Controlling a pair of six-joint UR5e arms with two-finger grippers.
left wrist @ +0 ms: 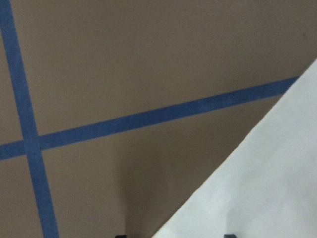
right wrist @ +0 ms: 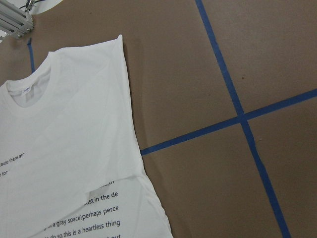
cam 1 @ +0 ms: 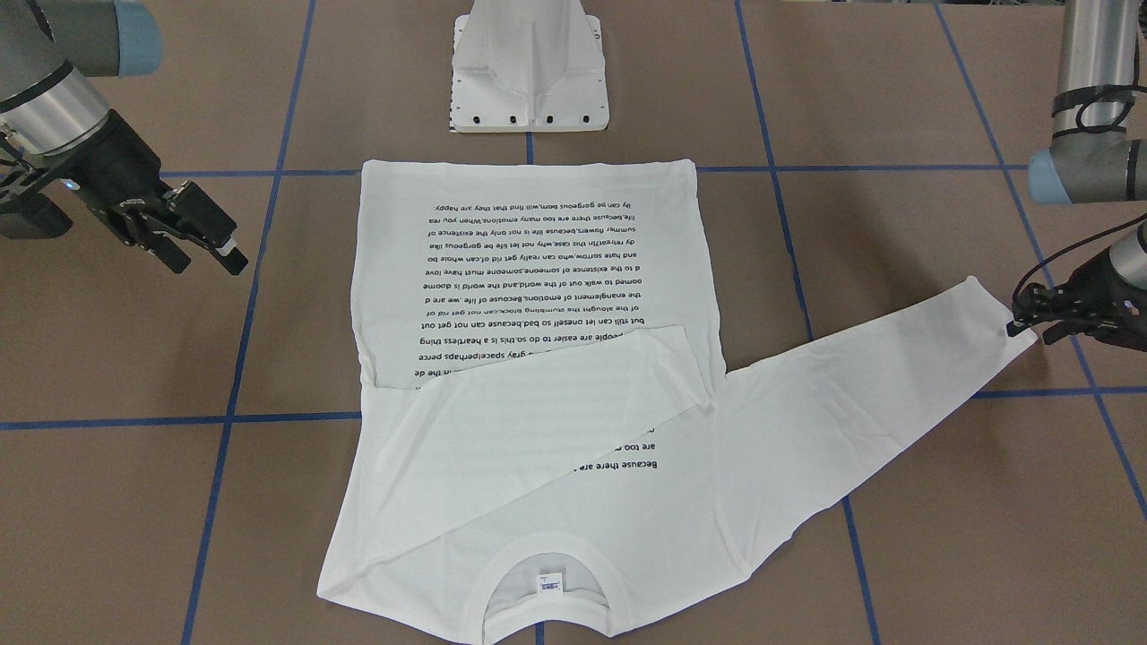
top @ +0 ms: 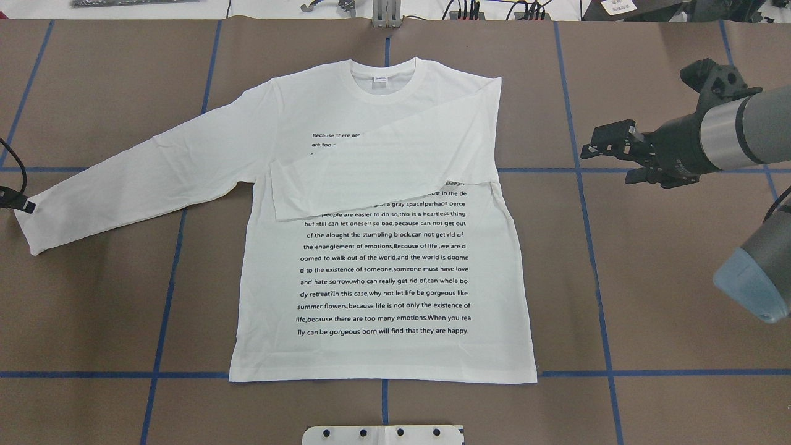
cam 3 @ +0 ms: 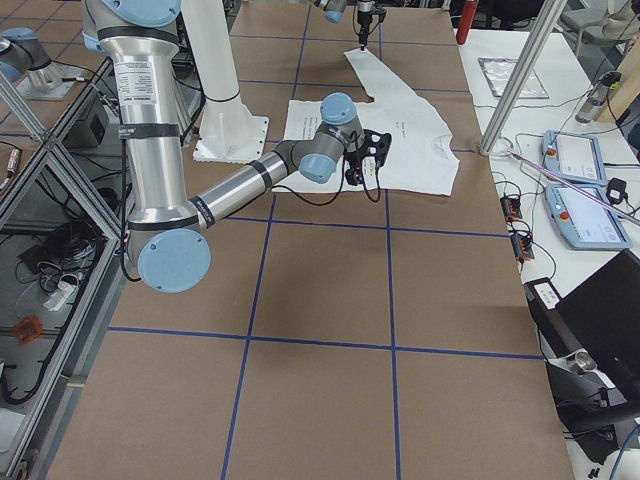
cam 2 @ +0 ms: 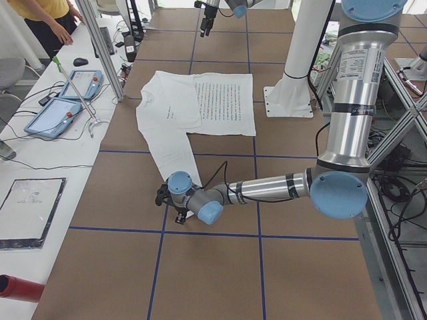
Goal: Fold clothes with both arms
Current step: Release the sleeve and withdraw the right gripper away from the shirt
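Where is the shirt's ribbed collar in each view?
Front-facing: ribbed round white collar at bottom centre.
Overhead: collar at top centre.
Exterior left: collar at upper left.
Exterior right: collar at upper right.
Left wrist: not in it.
Right wrist: collar at upper left.
Shared landmark: block of black printed text beside the collar.

The brown desk (top: 649, 278) is marked into squares by blue tape lines (top: 592, 272). A white flared pedestal (cam 1: 529, 76) stands at one long edge. Along the opposite edge runs a white side bench (cam 2: 40, 167) carrying a blue-edged tablet (cam 2: 83, 83), another tablet (cam 2: 52, 117) just beside it, a mouse (cam 2: 81, 61) and, at the near end, a red cylinder (cam 2: 20, 288). A person in a yellow shirt (cam 2: 47, 10) stands at its far end
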